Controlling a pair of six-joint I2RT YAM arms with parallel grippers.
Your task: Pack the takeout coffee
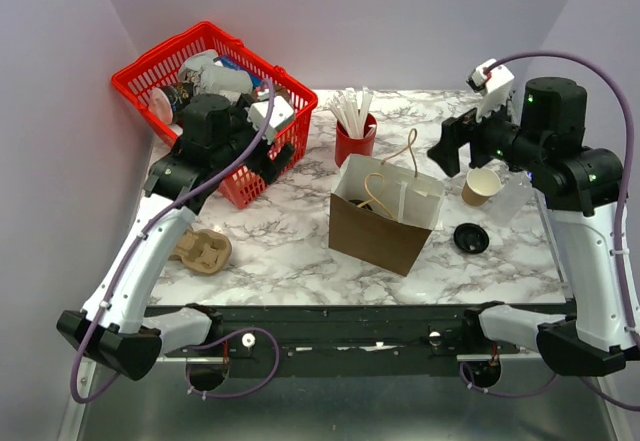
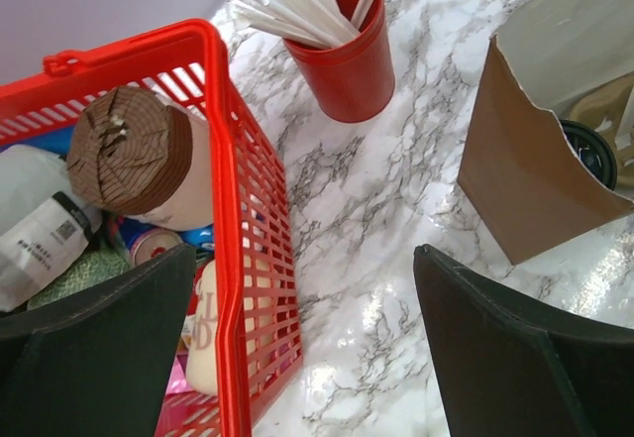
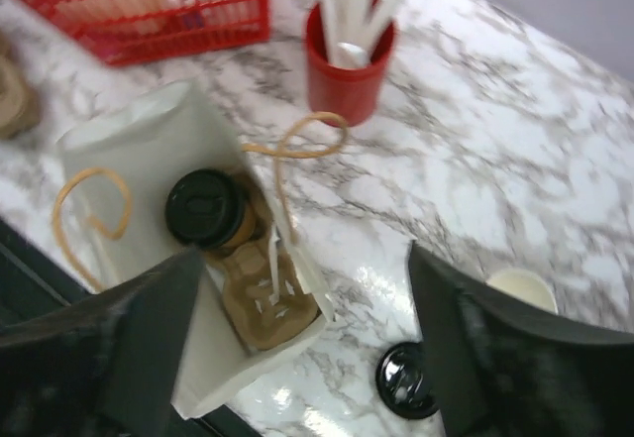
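Note:
The takeout coffee (image 3: 205, 207), a small brown cup with a round black lid, stands upright in a cardboard carrier (image 3: 265, 298) inside the open brown paper bag (image 1: 385, 223). In the top view the bag's walls hide the cup. My right gripper (image 3: 307, 348) is open and empty, above the bag's right edge and clear of the cup; in the top view (image 1: 455, 146) it hovers right of the bag. My left gripper (image 2: 302, 348) is open and empty over the red basket's right rim (image 2: 238, 209), far left of the bag; it also shows in the top view (image 1: 272, 156).
A red straw cup (image 1: 355, 139) stands behind the bag. A lidless tan cup (image 1: 482, 186) and a loose black lid (image 1: 471, 238) lie right of the bag. The red basket (image 1: 150, 66) holds several items. A spare cardboard carrier (image 1: 200, 251) lies front left.

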